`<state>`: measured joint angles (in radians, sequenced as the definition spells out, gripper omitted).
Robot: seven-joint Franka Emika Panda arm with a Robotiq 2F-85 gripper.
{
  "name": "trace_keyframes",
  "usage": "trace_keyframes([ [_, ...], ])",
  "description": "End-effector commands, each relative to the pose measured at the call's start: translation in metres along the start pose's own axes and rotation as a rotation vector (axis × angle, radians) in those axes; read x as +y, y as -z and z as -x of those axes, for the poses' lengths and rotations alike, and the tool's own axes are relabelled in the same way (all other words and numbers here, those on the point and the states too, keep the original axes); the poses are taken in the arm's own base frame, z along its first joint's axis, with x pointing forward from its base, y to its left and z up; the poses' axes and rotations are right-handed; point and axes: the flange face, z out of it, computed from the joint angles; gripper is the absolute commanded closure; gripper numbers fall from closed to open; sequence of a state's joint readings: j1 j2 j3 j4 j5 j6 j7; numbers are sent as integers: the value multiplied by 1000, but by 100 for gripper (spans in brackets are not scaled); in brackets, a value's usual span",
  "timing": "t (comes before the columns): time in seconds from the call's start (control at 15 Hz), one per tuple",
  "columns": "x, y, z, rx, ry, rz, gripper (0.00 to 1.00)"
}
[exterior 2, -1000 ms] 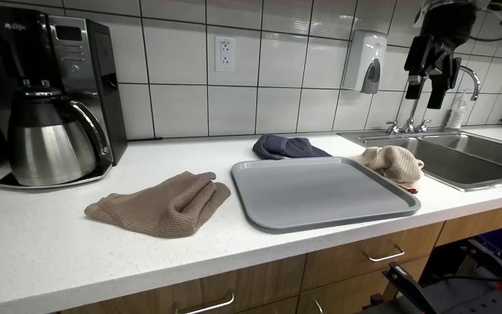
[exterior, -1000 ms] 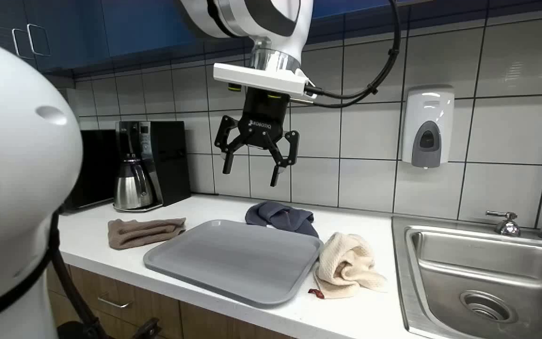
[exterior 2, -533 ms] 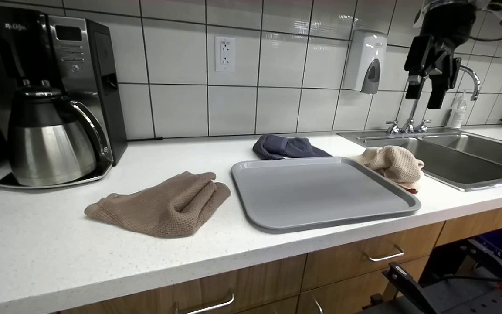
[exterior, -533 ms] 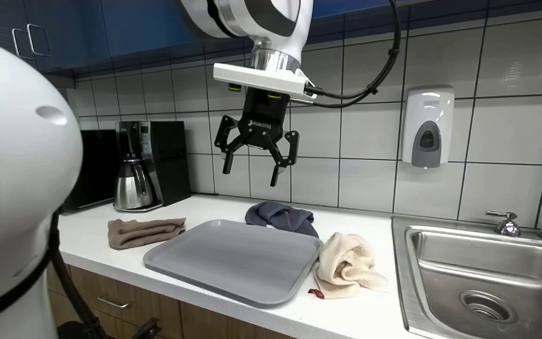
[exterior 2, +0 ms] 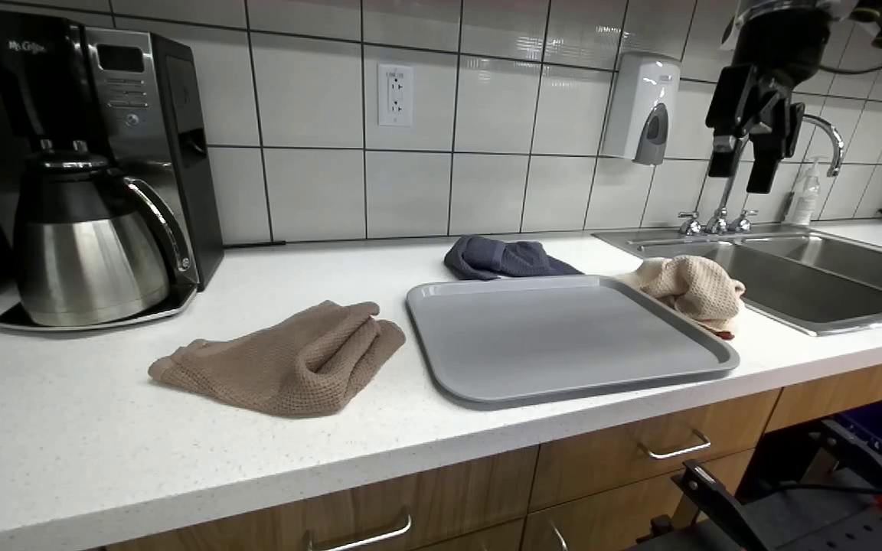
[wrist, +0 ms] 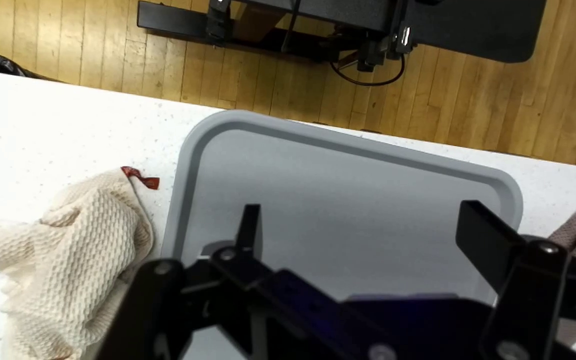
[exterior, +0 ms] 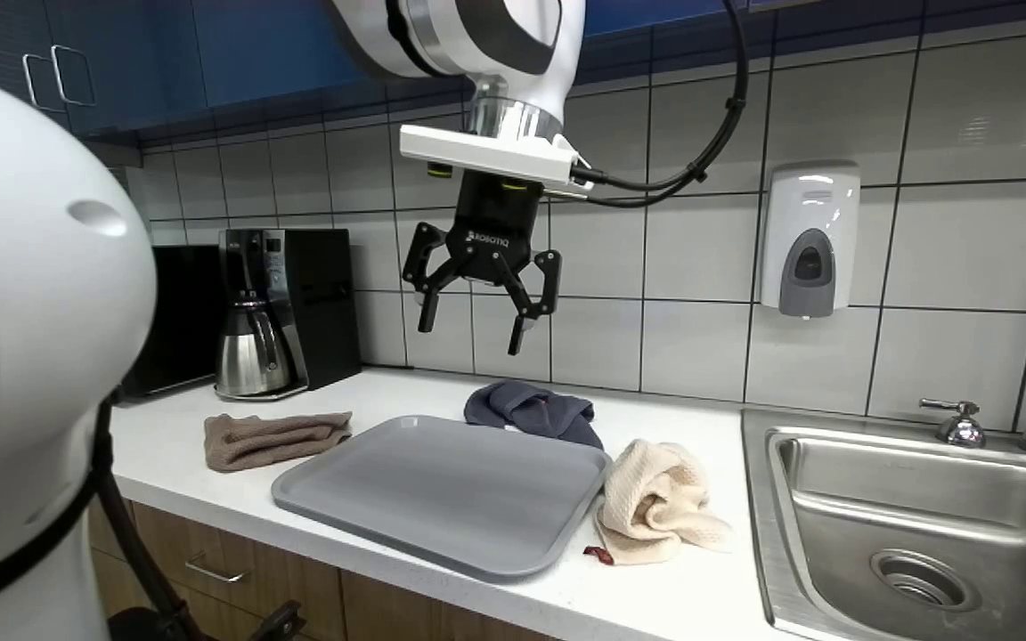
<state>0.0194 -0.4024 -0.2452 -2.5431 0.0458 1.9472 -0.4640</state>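
Claw (exterior: 471, 336) spread wide, hangs well above gray tray (exterior: 442, 494); in wrist view we see tray betw. fingers (wrist: 485, 234). Tray lies flat on white table (exterior 2: 89, 428), betw. brown cloth (exterior 2: 288, 360) & crumpled cream cloth (wrist: 83, 250) w/ small dk. red strip (wrist: 143, 178) at edge. Navy cloth (exterior 2: 510, 259) betw. tray & tiled wall (exterior 2: 311, 191). In both ext. views we note white dispenser (exterior: 811, 240) on wall, sink (exterior: 773, 516) nr. cream cloth.

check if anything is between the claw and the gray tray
Nothing visible stands between them: the open claw hangs above the gray tray. The brown cloth, navy cloth and cream cloth lie around the tray, not on it.
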Motion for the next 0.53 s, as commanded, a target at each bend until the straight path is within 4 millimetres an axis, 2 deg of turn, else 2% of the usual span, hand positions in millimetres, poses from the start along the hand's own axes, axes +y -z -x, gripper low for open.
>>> trace_keyframes([
  [0.0, -1, -7, -5, 6, 6, 34, 0],
  [0.27, 6, -16, -10, 11, -2, 63, 0],
  [0.47, 20, -21, -16, 30, -23, 88, 0],
])
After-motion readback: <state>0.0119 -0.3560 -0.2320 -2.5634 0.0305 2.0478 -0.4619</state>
